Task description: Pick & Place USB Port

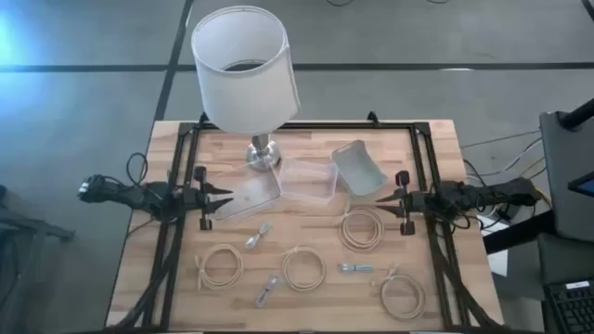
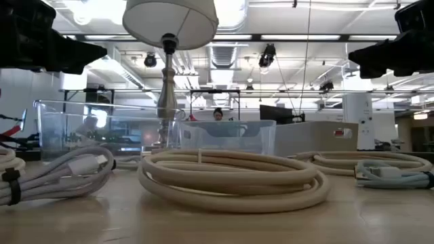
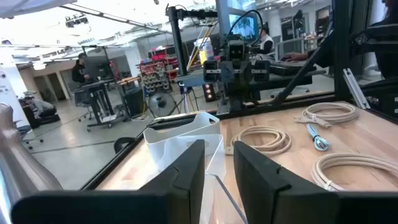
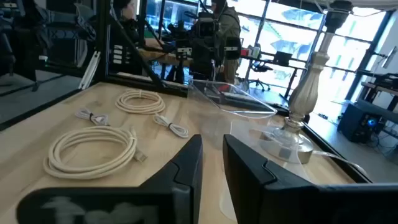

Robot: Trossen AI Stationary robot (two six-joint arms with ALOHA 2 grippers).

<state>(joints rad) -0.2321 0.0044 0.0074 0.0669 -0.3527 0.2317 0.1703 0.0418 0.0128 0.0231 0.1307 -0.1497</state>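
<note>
Several cream cable coils lie flat on the wooden table, among them one, one and one. Three small USB pieces with grey plugs lie between them: one, one and one. My left gripper hovers at the table's left side, narrowly open, pointing at a clear box. My right gripper hovers at the right side, narrowly open, above the coil. Neither touches anything.
A lamp with a white shade stands on its metal base at the far middle. A second clear box and a tipped clear container sit beside it. A black frame edges the table. People show in the room beyond.
</note>
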